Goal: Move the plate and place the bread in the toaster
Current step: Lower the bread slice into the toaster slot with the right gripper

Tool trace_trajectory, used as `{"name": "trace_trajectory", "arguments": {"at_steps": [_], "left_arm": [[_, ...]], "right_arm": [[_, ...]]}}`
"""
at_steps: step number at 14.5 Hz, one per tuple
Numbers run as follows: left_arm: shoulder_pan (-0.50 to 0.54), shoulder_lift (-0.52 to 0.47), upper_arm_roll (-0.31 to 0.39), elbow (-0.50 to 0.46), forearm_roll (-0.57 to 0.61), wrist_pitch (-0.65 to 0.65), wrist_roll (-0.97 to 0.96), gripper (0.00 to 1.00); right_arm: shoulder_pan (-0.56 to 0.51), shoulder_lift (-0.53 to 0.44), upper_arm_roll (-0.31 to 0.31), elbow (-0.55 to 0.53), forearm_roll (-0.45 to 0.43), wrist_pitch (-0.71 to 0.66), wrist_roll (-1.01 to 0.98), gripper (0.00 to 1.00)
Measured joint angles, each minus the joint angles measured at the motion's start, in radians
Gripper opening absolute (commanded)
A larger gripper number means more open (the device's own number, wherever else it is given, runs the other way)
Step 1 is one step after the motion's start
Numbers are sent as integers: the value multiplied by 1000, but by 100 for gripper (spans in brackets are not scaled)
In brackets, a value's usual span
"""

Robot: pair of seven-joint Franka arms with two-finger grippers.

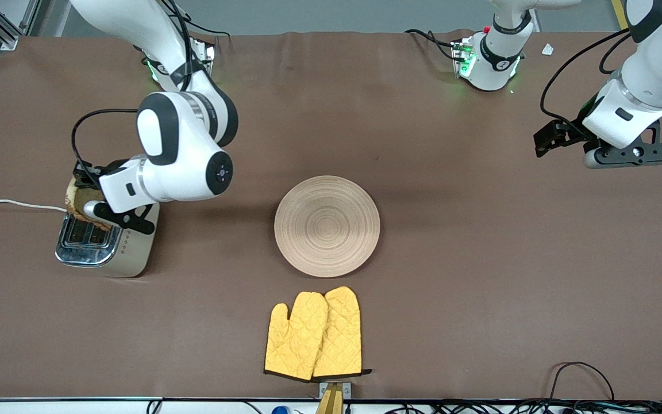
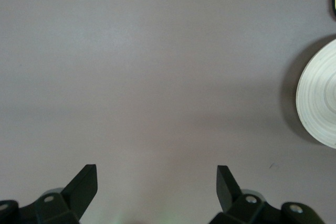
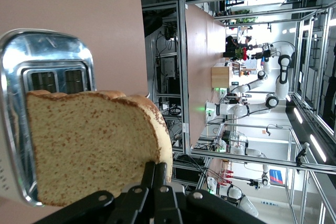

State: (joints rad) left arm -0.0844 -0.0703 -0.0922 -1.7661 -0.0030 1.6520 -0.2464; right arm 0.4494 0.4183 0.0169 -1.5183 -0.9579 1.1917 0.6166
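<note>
The toaster (image 1: pixel 130 253) stands at the right arm's end of the table, chrome top and both slots showing; it also shows in the right wrist view (image 3: pixel 52 51). My right gripper (image 1: pixel 98 210) is shut on the bread (image 1: pixel 75 198), holding the slice upright by its crust just above the toaster's slots; in the right wrist view my right gripper (image 3: pixel 163 174) pinches the bread (image 3: pixel 94 145). The light-wood plate (image 1: pixel 327 225) lies bare mid-table; its edge shows in the left wrist view (image 2: pixel 320 95). My left gripper (image 1: pixel 632 156) waits open and empty above the table at the left arm's end (image 2: pixel 157 179).
Two yellow oven mitts (image 1: pixel 315 333) lie nearer to the front camera than the plate. The toaster's white cord (image 1: pixel 9 202) runs off the table's end. Loose cables (image 1: pixel 584 379) lie along the table edge nearest the front camera.
</note>
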Motion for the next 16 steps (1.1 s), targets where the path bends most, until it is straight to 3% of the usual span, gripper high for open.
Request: {"name": "trace_trajectory", "arguments": {"at_steps": [16], "left_arm": [[-5,0,-3,-1,0,-1,-87,100]], "right_arm": [[-77,4,0,-131,-36,162,-2,0]]}}
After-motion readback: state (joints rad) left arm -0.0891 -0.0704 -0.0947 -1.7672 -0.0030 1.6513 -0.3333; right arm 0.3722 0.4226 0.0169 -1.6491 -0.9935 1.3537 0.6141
